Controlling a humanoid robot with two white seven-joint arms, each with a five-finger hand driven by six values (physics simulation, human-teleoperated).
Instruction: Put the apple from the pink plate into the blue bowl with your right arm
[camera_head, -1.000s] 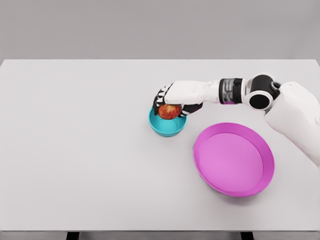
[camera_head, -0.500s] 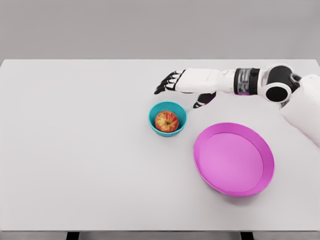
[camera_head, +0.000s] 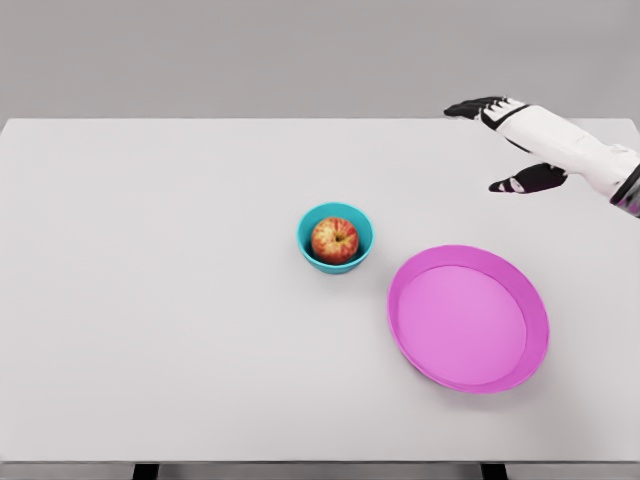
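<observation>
A red and yellow apple (camera_head: 335, 240) sits inside the small blue bowl (camera_head: 308, 246) near the middle of the table. To its right and nearer me lies the pink plate (camera_head: 468, 317), with nothing on it. My right hand (camera_head: 497, 143) hangs in the air at the far right, well above and away from the bowl, its dark fingers (camera_head: 470, 107) spread open and holding nothing. The left arm does not show.
The white table (camera_head: 160, 300) spans the whole view, its front edge along the bottom and its back edge near the top. Grey wall lies behind it.
The right hand let go of the apple over the bowl, opened, and drew back up and to the right. The apple now rests in the bowl.
</observation>
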